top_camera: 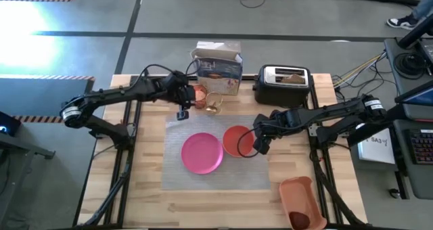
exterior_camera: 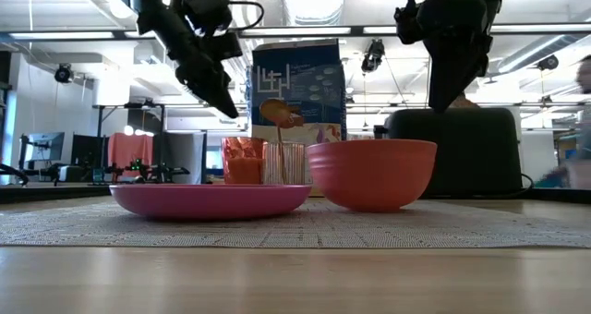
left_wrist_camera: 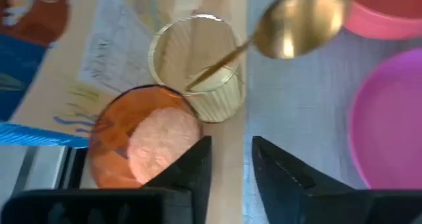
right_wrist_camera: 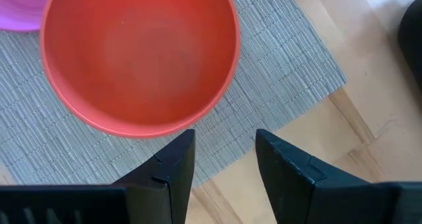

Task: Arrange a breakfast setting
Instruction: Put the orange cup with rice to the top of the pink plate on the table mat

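I see left end effector (top_camera: 184,111) above and just left of orange cup, fingers a little apart, holding nothing. Gold spoon (left_wrist_camera: 300,23) stands in glass, beside orange cup (top_camera: 200,93). Right end effector (top_camera: 260,143) beside orange bowl (top_camera: 238,140), slightly open, empty. Pink plate (top_camera: 202,153) and bowl sit on grey placemat (top_camera: 220,179).

The mat (top_camera: 223,166) was grey and finely woven, the plate (top_camera: 201,153) pink, the bowl (top_camera: 237,141) orange-red. The cup (left_wrist_camera: 142,141) was translucent orange, the glass (left_wrist_camera: 198,62) clear, the spoon (left_wrist_camera: 300,23) gold. The toaster (top_camera: 283,84) was black and silver, the tray (top_camera: 301,201) orange, the surface (top_camera: 203,213) pale wood, the carton (top_camera: 218,67) blue and white.
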Robot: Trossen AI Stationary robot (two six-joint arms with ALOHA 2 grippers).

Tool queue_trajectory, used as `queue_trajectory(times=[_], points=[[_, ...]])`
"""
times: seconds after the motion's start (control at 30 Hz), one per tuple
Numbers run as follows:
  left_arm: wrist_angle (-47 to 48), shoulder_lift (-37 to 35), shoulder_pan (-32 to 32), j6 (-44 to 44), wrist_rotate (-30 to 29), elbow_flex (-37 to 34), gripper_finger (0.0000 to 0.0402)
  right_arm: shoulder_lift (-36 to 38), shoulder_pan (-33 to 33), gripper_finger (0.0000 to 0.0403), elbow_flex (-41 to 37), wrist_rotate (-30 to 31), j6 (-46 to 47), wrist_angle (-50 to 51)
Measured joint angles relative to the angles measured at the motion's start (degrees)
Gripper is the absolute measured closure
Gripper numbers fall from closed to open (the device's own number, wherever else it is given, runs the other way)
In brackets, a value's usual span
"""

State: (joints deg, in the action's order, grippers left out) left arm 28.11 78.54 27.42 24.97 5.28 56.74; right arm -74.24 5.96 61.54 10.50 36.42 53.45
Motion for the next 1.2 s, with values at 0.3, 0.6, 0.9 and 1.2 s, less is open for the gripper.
queue_trajectory(times=[0.3, 0.6, 0.9, 1.2], points=[[-6.49, 0.0, 1.75, 0.87, -0.05, -4.37, 0.0226, 0.0, 0.0, 0.0252, -0.02, 0.0, 0.0, -0.22], [-8.11, 1.12, 3.46, 2.12, -0.15, -4.86, 0.0216, 0.0, 0.0, 0.0252, -0.02, 0.0, 0.0, -0.35], [-9.86, 7.79, 4.12, 2.57, -0.21, -3.72, 0.0216, 0.0, 0.0, 0.0252, -0.02, 0.0, 0.0, -1.26], [-9.66, 9.18, 4.37, 3.97, -0.2, -3.24, 0.0241, 0.0, 0.0, 0.0252, -0.02, 0.0, 0.0, -2.18]])
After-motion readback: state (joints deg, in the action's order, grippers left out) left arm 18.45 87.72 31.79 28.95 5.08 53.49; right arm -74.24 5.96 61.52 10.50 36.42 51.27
